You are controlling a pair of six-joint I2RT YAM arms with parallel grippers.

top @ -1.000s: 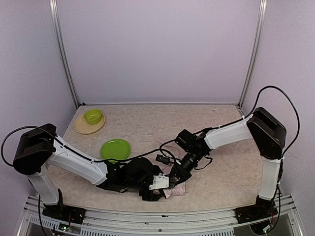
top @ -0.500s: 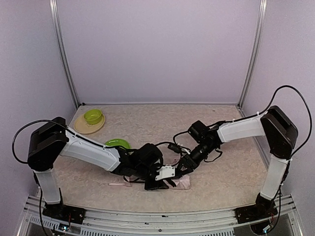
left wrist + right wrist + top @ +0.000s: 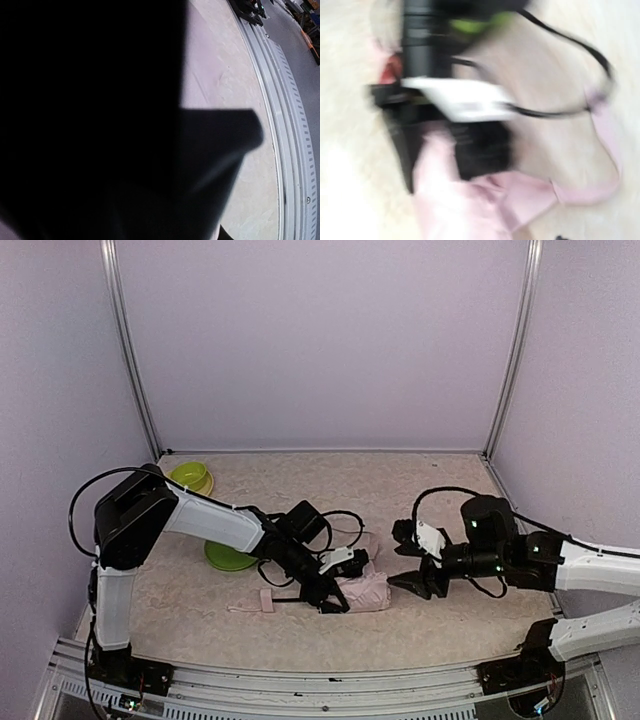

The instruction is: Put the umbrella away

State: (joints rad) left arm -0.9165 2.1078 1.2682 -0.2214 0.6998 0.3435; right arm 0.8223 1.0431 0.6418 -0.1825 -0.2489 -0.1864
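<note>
The umbrella [image 3: 368,592] lies folded on the table as a pale pink bundle, with a pink piece [image 3: 258,603] trailing to its left. My left gripper [image 3: 336,590] sits at the bundle's left end, shut on the fabric. The left wrist view is partly blacked out. My right gripper [image 3: 402,557] hangs open just right of the umbrella, apart from it, with nothing between its fingers. The blurred right wrist view shows the pink fabric [image 3: 470,205] under the left gripper's black finger [image 3: 482,145], and a thin pink strap [image 3: 607,145] to the right.
A green plate [image 3: 222,558] lies behind the left forearm, partly hidden. A green bowl [image 3: 188,476] on a tan plate [image 3: 170,502] stands at the back left. Black cables [image 3: 345,525] loop over the table near the umbrella. The metal rail [image 3: 287,150] runs along the near edge.
My right gripper opened, let go of the umbrella and drew back to the right. My left gripper closed on the umbrella, and its arm swung round.
</note>
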